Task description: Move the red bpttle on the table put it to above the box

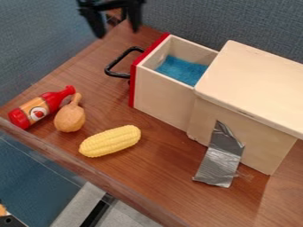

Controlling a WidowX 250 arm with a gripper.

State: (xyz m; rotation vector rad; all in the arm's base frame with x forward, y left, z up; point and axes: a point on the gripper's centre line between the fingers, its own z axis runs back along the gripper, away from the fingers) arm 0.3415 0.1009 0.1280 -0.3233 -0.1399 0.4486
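Observation:
High at the top edge, left of centre, my black gripper [118,29] hangs over the back of the table, its two fingers apart and nothing between them. The red bottle [41,107] with an orange label lies on its side at the table's left, well below and left of the gripper. At the right stands the wooden box [254,84], with a flat pale top. Its red-fronted drawer [163,93] is pulled out toward the left, showing a blue lining inside.
A brown drumstick-shaped toy [70,117] lies right beside the bottle, and a yellow corn cob [110,141] farther right. The drawer's black handle [119,63] juts left. Silver tape [220,158] runs from the box onto the table [160,177].

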